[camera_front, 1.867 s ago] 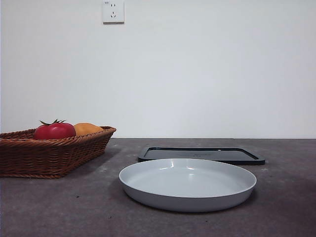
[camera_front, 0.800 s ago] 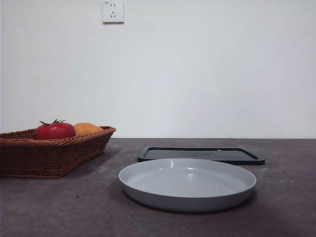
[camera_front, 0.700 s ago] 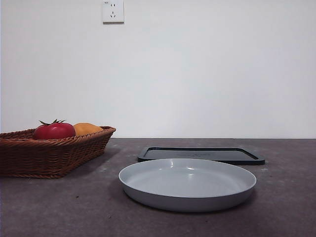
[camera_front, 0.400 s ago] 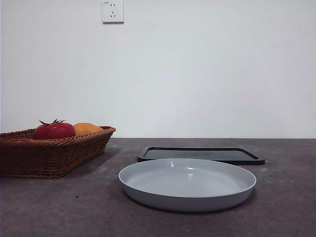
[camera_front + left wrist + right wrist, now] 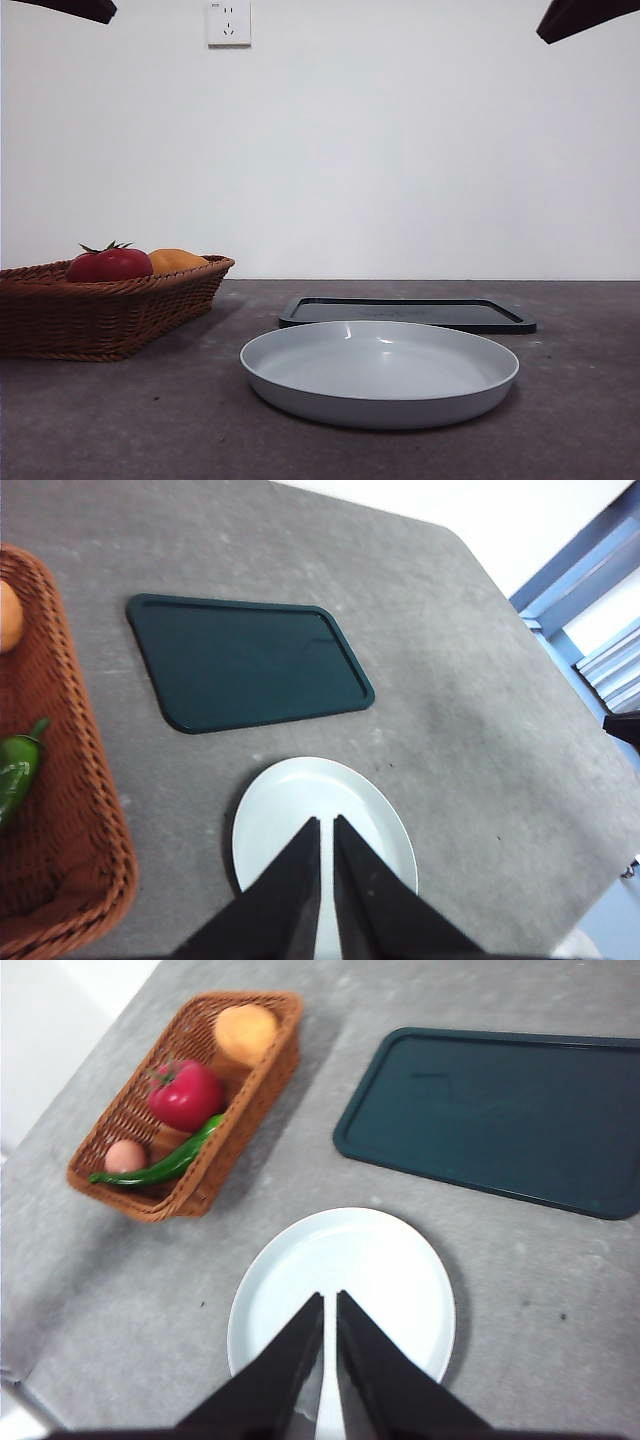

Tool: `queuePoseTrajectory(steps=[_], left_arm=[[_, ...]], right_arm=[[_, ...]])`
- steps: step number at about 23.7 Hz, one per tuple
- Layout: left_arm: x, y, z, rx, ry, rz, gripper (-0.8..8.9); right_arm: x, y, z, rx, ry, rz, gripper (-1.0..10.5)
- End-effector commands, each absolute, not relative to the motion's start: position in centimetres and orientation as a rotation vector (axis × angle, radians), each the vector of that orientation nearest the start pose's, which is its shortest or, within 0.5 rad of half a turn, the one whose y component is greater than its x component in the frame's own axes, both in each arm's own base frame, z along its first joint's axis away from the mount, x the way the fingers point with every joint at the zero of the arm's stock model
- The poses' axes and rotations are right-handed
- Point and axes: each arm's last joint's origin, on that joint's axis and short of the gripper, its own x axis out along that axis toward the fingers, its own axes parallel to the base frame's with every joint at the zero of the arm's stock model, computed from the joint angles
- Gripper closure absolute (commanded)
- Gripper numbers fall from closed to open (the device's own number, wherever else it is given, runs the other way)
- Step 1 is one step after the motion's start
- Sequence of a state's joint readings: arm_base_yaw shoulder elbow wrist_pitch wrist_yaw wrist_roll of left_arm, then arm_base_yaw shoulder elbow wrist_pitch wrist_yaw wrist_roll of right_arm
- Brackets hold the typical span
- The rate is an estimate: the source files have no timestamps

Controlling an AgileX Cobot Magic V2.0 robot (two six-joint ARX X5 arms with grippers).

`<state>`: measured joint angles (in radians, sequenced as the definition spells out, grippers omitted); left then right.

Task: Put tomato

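Both grippers — left gripper (image 5: 326,825), right gripper (image 5: 329,1300) — hang high, jaws nearly closed, empty. The tomato (image 5: 186,1095) sits in the basket (image 5: 260,1065), crowded by the green pepper (image 5: 165,1164) — a grasp may snag it.

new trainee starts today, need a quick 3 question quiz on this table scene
1. True or false: the tomato lies in the wicker basket.
2. Which lies between the basket and the dark tray? A) white plate B) bare table C) green pepper
3. Fill in: both the left claw and the right claw hang high above the ____, holding nothing.

Key: 1 true; 2 B; 3 table.
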<state>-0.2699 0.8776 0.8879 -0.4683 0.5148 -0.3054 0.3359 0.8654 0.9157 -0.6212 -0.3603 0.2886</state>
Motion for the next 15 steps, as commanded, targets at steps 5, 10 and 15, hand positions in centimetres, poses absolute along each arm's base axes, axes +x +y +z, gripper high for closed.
queuePoseTrajectory(steps=[5,10,15], left_arm=[[17.0,-6.46,33.51,-0.335,0.559,-0.72,6.61],[17.0,-6.46,33.51,-0.336,0.559,-0.72,1.68],[17.0,-6.45,33.51,-0.339,0.561,-0.717,1.7]], right_arm=[[15.77,6.67,33.13,0.258,0.649,0.598,8.3],[15.76,6.66,33.13,0.262,0.65,0.597,3.3],[15.76,6.66,33.13,0.262,0.65,0.597,3.3]])
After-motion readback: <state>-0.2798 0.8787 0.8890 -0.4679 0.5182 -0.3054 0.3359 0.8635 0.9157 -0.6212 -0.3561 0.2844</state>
